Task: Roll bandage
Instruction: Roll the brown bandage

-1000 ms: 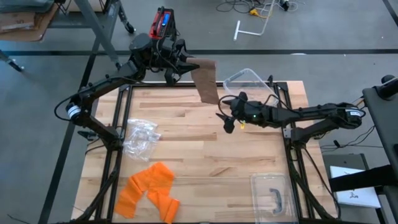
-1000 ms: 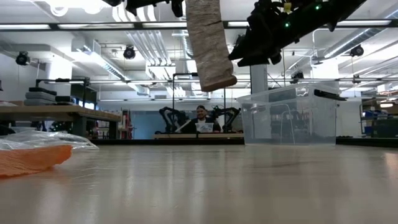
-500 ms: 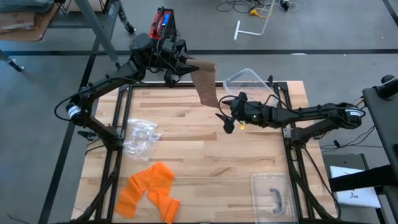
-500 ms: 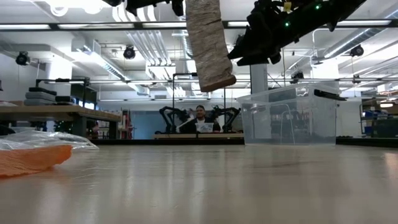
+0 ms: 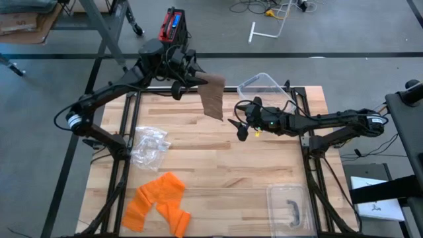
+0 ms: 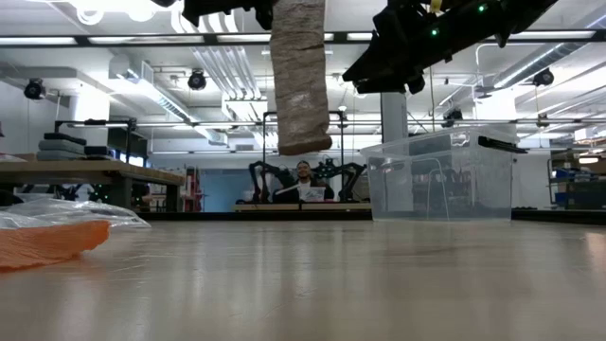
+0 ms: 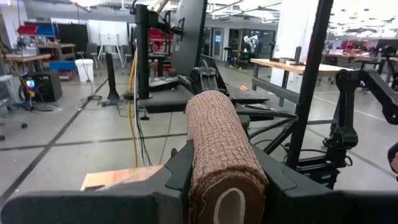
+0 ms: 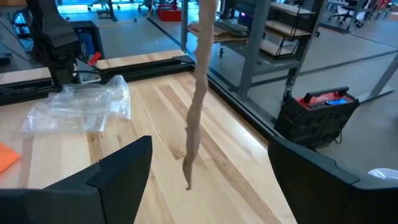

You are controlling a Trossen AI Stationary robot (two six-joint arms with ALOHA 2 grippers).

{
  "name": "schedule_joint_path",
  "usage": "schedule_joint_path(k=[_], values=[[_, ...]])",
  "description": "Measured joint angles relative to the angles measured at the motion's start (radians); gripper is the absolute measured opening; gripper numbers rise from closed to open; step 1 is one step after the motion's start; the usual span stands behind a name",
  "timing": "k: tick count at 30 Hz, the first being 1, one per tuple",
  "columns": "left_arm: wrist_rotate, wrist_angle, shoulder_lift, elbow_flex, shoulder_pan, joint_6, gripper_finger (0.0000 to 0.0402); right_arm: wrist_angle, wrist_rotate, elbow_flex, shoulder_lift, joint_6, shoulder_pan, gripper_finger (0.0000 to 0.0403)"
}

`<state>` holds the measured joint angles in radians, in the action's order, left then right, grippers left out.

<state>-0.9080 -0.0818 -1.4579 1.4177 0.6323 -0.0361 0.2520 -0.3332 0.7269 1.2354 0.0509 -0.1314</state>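
Note:
A brown bandage [image 5: 212, 97] hangs over the table's far middle. Its upper, rolled part [image 7: 221, 149] sits between the fingers of my left gripper [image 5: 190, 78], which is shut on it. The loose tail [image 6: 300, 85] drops straight down and ends well above the table. In the right wrist view the tail [image 8: 195, 106] shows edge-on as a thin wavy strip. My right gripper [image 5: 239, 127] stands open just right of the tail, with nothing between its fingers [image 8: 118, 168]. My left gripper pinches the bandage's rolled part [image 7: 202, 168] between its two fingers [image 7: 176, 176], one on each side. The fingers come in level from the table's far left. The bandage is lifted clear, and its tail [image 5: 213, 109] hangs slack below the hold.
A clear plastic bin [image 5: 266, 84] stands at the far right, behind my right gripper. A crumpled clear bag [image 5: 149, 146] lies at the left. Orange bandage [image 5: 158, 198] lies at the near left, a clear lid [image 5: 289, 206] at the near right. A person sits beyond the table [image 6: 303, 176].
My left gripper has sunk a little and turned, shifting toward the table's near edge. The bandage has gone with it. Its tail, which slanted toward the right gripper, now hangs straighter and lower, farther from that gripper.

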Motion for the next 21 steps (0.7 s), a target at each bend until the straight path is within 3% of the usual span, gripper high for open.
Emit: schedule_joint_path(k=[8,14,21], values=[[0.009,-0.044,0.025,-0.08,-0.056,0.02,0.0091,0.049,0.0,0.007,0.01,-0.026,0.0,0.0314],[0.071,-0.098,0.043,-0.158,-0.117,0.053,0.0091,-0.066,0.003,0.056,-0.043,0.023,0.012,0.0314],[0.19,-0.152,0.108,-0.271,-0.172,0.2,0.0091,-0.327,0.194,0.2,-0.137,0.068,0.068,0.0314]])
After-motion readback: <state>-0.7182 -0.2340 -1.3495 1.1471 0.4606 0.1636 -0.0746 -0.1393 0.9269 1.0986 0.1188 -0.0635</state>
